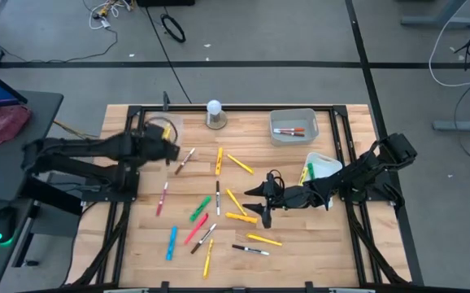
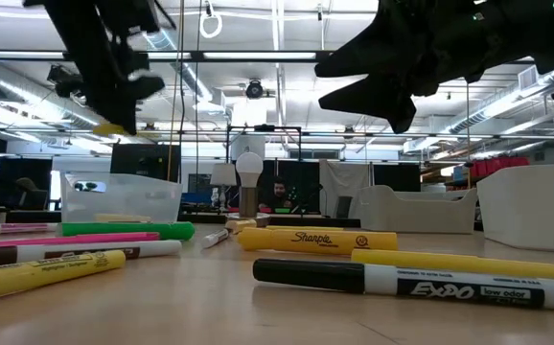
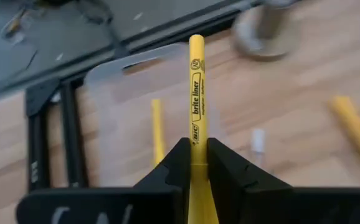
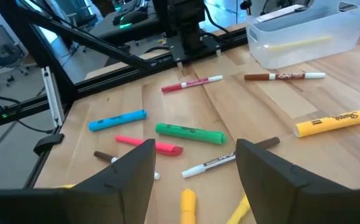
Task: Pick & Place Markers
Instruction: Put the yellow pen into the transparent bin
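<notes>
My left gripper (image 1: 172, 149) is shut on a yellow marker (image 3: 196, 93) at the table's far left, above a clear bin (image 1: 160, 130) that holds another yellow marker (image 3: 157, 127). In the low view the marker's end (image 2: 114, 127) shows below the left arm. Several markers (image 1: 211, 216) of yellow, green, pink, blue and white lie flat across the middle of the table. My right gripper (image 1: 259, 199) hangs open over them right of centre, with nothing between its fingers (image 4: 136, 168). My left gripper pinches the yellow marker's barrel (image 3: 197, 152) between its two fingers. The marker lies along the fingers and sticks out well past their tips. The fingers slant down toward the far side. The marker is lifted clear, its free end (image 3: 196, 42) over the clear bin.
A grey bin (image 1: 293, 126) with markers stands at the far right, and a white bin (image 1: 320, 167) with markers sits beside the right arm. A white round-topped knob (image 1: 214, 114) on a grey base stands at the far edge. A black frame (image 1: 121, 110) borders the table.
</notes>
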Motion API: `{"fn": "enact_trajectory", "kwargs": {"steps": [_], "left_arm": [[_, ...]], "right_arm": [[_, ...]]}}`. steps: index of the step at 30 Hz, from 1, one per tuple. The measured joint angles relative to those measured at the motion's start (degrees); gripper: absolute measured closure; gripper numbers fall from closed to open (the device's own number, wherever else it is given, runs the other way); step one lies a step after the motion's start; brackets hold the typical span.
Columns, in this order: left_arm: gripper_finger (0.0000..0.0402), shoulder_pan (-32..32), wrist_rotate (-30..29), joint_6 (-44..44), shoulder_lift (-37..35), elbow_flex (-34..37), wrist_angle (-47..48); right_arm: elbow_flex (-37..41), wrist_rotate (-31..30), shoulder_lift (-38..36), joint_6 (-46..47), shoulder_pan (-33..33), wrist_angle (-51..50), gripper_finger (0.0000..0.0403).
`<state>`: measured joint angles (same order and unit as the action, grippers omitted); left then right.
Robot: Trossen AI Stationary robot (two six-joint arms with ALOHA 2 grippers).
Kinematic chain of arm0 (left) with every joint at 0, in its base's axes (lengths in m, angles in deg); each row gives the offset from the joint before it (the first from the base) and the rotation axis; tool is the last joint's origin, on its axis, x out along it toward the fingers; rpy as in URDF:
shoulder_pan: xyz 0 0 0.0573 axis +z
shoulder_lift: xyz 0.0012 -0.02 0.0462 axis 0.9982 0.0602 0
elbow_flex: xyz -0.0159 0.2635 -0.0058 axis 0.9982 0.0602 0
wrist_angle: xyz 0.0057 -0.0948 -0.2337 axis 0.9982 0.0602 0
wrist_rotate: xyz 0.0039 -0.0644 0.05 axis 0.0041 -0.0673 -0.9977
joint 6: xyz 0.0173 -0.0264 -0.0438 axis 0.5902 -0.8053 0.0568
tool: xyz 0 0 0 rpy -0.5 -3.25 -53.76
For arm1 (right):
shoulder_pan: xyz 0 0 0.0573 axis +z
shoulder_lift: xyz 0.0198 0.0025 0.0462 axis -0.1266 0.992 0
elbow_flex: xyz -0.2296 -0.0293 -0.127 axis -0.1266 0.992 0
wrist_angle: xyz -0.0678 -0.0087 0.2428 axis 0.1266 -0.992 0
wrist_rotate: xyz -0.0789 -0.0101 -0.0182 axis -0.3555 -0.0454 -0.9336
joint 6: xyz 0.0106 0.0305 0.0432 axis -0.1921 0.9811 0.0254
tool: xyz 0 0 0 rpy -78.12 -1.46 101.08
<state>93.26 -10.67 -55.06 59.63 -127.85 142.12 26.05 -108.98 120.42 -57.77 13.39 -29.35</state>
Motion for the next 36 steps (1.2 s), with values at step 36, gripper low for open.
{"fn": "enact_trajectory", "kwargs": {"steps": [36], "left_arm": [[0.0339, 37.0, 29.66, 21.2, 13.01, 24.18, -48.8]], "right_arm": [[-0.01, 0.0, 0.0, 0.3, -0.26, -0.38, 0.0179]]}}
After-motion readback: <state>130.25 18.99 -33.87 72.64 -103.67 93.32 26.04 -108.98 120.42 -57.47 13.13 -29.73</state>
